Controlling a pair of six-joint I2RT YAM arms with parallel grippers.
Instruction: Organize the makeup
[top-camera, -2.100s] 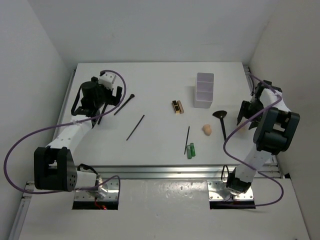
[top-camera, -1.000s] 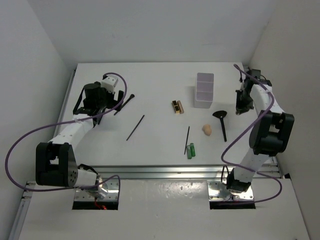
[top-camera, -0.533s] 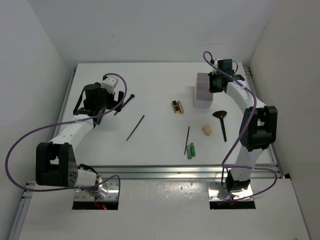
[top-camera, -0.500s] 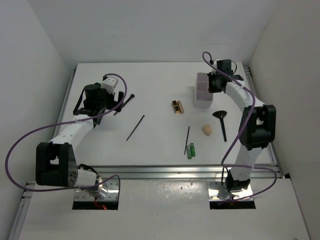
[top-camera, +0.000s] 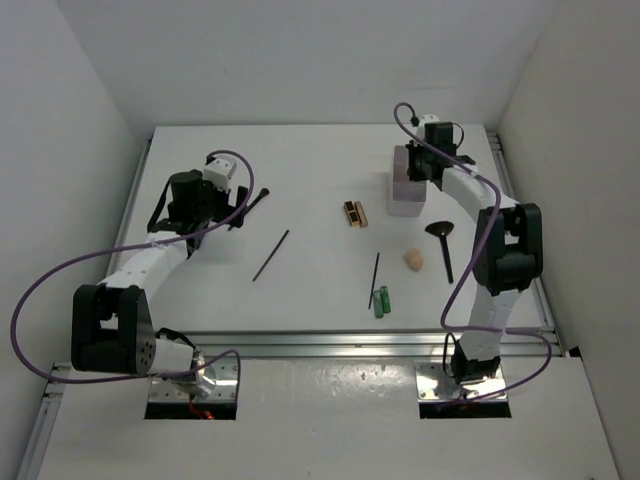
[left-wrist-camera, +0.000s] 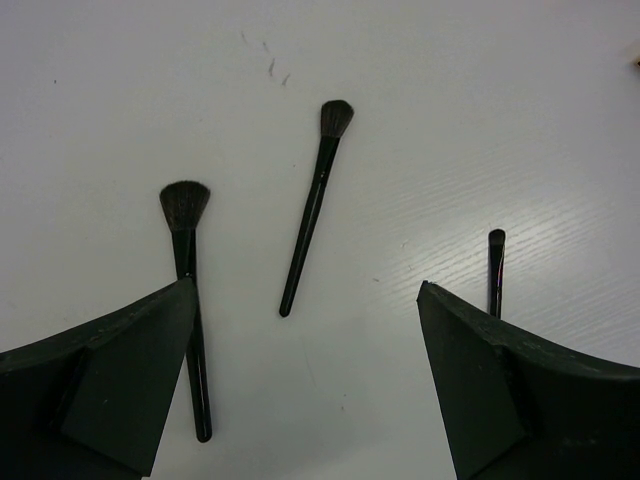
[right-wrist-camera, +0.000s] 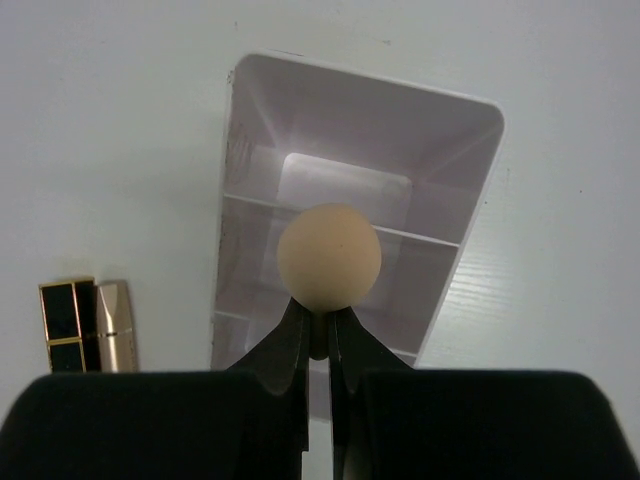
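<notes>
From above, the right hand (top-camera: 413, 172) has swung from the surface's (top-camera: 300, 170) edge to hang over the white box (top-camera: 403, 202). The left hand (left-wrist-camera: 305, 292), spread wide, hovers above three slim black bristle-tipped brushes (left-wrist-camera: 312, 210). The right hand (right-wrist-camera: 318, 322) pinches a smooth beige sponge ball (right-wrist-camera: 328, 257) just ahead of it, over the glossy box's middle compartment, so a drop looks near.

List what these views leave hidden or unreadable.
Right wrist view: the beige ball held in the right gripper covers part of the white box's middle compartment, and the gripper itself hides the nearest compartment.
Top view: that ball is hidden under the right gripper.
Left wrist view: the thin brush's lower end disappears behind a finger of the left gripper.
</notes>
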